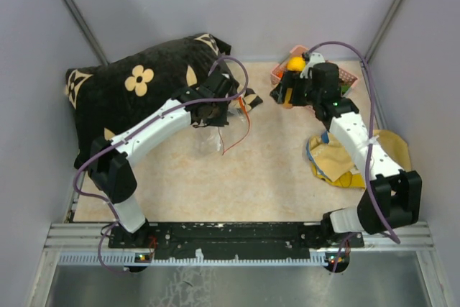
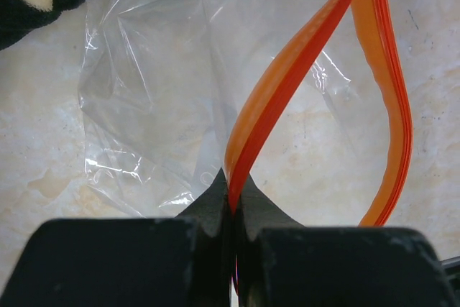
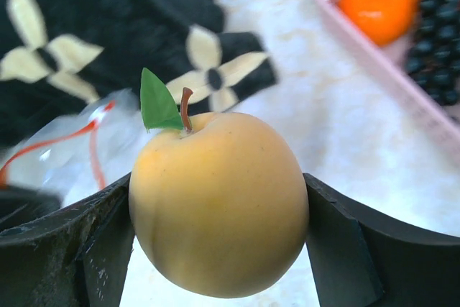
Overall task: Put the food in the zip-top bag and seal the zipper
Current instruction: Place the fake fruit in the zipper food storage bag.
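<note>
Pale lilac walls [image 1: 251,5] enclose a beige marbled desk [image 1: 273,177]; a metal rail [image 1: 237,246] runs along its near edge.

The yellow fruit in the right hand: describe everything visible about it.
The yellow fruit is a round, smooth, matte toy, yellow-orange, with a brown stem and one green leaf on top. It sits upright, clamped on both sides by the right hand, off the table, between the pink basket and the clear bag.

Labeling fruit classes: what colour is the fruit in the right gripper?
Yellow-orange fruit, green leaf, brown stem; the right wrist view shows it best.
</note>
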